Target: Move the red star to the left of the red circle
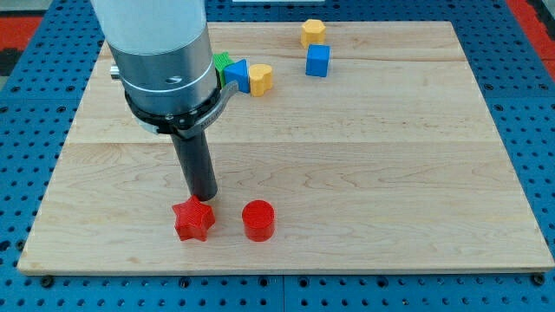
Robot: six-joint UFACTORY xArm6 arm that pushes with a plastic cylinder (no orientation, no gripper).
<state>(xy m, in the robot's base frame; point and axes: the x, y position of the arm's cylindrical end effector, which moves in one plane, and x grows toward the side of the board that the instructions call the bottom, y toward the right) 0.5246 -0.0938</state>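
Note:
The red star (192, 220) lies near the board's bottom edge, left of centre. The red circle (257, 220) lies just to its right, with a small gap between them. My tip (204, 198) is the lower end of the dark rod, and it stands right at the star's top edge, touching or nearly touching it. The arm's wide grey and white body rises above the rod at the view's upper left.
A green block (223, 62), a blue block (236, 74) and a yellow heart (260, 79) sit clustered at the view's top, partly behind the arm. A yellow block (313, 32) and a blue cube (318, 61) sit further right. The wooden board (390, 173) ends close below the red blocks.

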